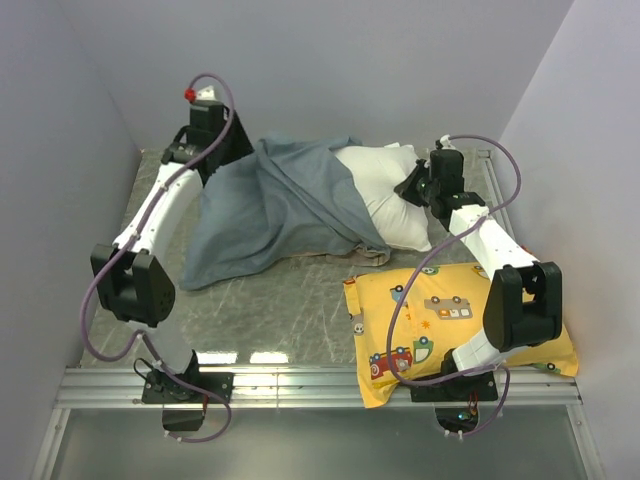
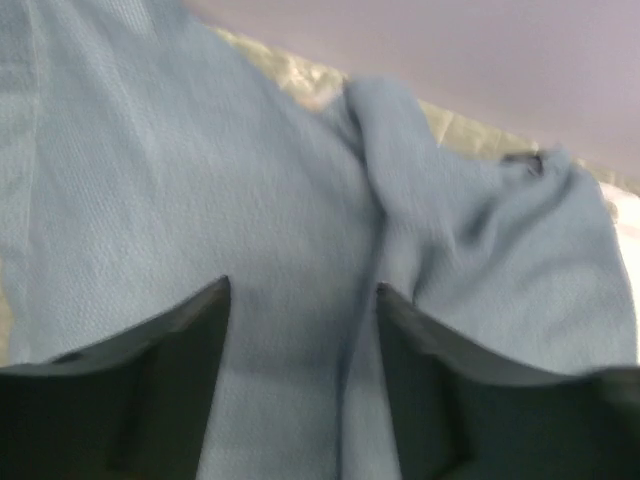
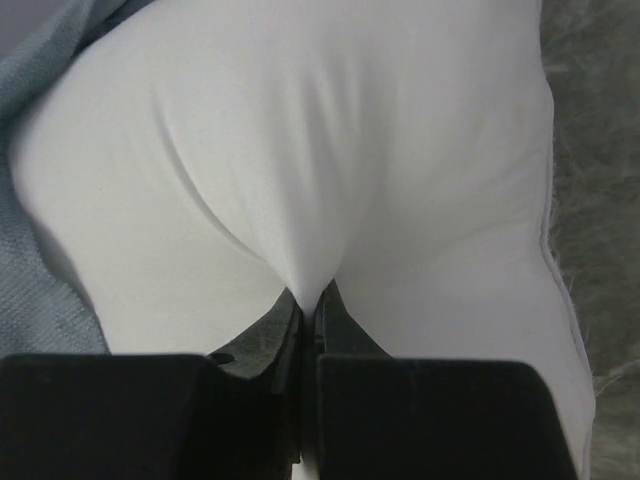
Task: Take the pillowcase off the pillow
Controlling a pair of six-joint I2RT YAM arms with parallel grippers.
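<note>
pillowcase (image 1: pixel 270 215) lies across the far middle-left of the table (image 1: pixel 290 310), covering the left part of the pillow (image 1: pixel 395 195); the pillow's white right end sticks out bare toward the right arm; the case looks roughly half off, judging by how much white shows

right gripper (image 3: pixel 308 298) is closed tight on a small pinch of the pillow's white skin at that bare end, folds radiating from the nip; left gripper (image 2: pixel 302 288) sits at the far-left side of the case, jaws apart, blue cloth with one fold showing across the gap; no clamp on the cloth that I can see, view is blurred

risks: the right pinch is a thin fold only, so it may slip out once the case is tugged, and the pillow would then travel along with the case instead of staying put; the left jaws may close on a single loose layer or on nothing, so a pull strips nothing; cloth could bunch on the plump middle and jam; a jerk could drag the pillow's near corner onto the yellow cloth (image 1: pixel 450 315), which lies just beside it at near right

orientation: the long axis of pillow and case runs left-right across the table, slightly slanted, left end nearer; the case mouth faces right, its edge crossing the pillow diagonally; the closed end probably points left, so the strip-off direction would be leftward
</note>
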